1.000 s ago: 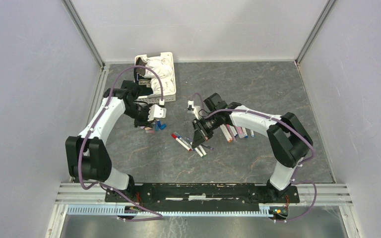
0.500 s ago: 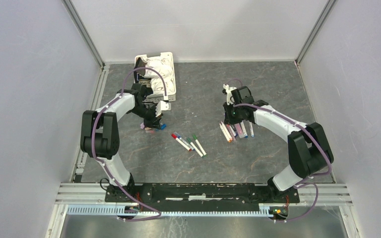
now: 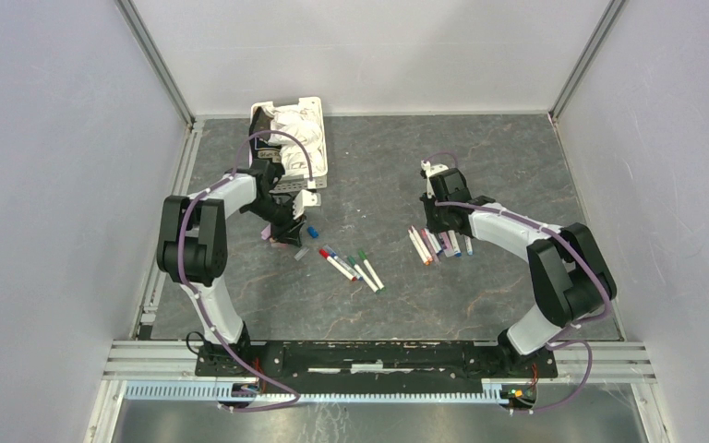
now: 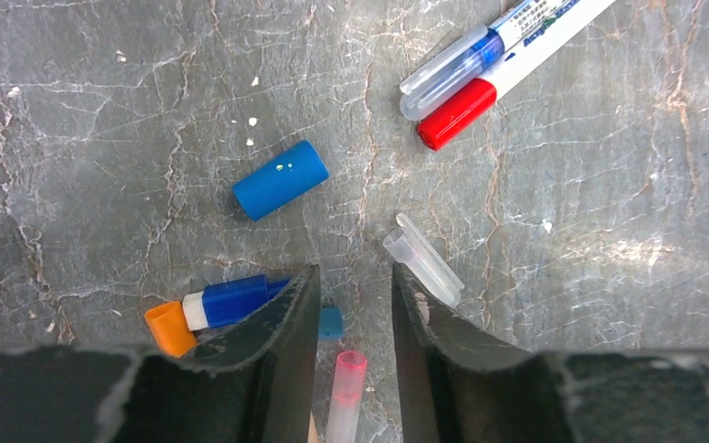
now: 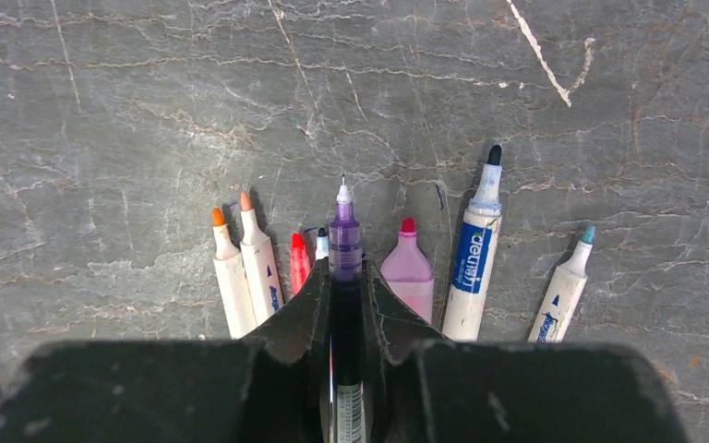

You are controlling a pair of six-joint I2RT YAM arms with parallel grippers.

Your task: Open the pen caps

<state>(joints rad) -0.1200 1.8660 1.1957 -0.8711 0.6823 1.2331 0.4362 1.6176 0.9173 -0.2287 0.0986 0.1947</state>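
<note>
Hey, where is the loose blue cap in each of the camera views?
Top external: the blue cap lies just right of the left claw.
Left wrist: upper left of centre, ahead of the claw's tips.
Right wrist: not in it.
Shared landmark: the red-capped pen, which is at upper right in the left wrist view.

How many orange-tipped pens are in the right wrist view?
2. One orange-tipped pen lies left of the right claw, the other beside it, nearer the claw. More may hide beneath.
</note>
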